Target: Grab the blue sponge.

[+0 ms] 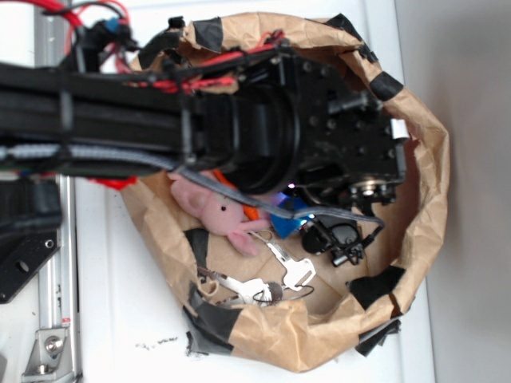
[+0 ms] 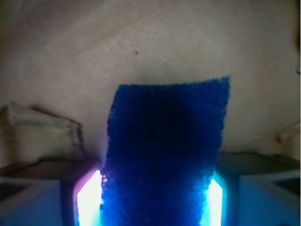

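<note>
Blue sponge (image 2: pixel 164 155) is pinched between the claw (image 2: pixel 157 197) fingers (image 2: pixel 35 197), seen in wrist view; flat rectangle, coarse porous texture, jutting out over crumpled brown paper; exterior view: only a blue sliver is seen under the black arm, inside the taped paper bag (image 1: pixel 423 199), right of a pink plush toy (image 1: pixel 211 209); metal keys (image 1: pixel 263 283) lie nearer.

Exterior looks straight down from overhead; wrist sits close behind the blue sponge (image 2: pixel 167 155).

Paper bag walls (image 1: pixel 427 183) all around
</note>
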Controlling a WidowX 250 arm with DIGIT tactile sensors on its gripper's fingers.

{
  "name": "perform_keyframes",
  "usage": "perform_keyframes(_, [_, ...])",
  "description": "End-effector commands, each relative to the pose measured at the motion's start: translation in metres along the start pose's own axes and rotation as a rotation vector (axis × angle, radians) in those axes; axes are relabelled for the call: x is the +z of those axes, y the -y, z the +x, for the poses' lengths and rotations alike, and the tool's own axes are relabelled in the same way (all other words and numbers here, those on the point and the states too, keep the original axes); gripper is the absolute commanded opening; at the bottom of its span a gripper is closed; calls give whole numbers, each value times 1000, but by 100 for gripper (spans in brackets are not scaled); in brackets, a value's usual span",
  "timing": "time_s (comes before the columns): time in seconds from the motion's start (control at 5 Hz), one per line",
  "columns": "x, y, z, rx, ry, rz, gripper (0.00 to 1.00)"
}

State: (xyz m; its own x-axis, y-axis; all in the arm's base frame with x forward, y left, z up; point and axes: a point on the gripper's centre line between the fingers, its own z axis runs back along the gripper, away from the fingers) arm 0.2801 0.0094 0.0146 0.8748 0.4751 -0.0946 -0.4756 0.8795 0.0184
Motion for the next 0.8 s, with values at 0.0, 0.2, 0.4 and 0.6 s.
perform_keyframes(0.0, [90, -23, 0, -278, 167, 32, 0])
perform_keyframes(0.2, [140, -26, -13, -470, 204, 50, 0])
perform_keyframes(0.4, [161, -23, -17, -462, 222, 30, 0])
perform_keyframes(0.6, [160, -24, -16, -445, 209, 35, 0])
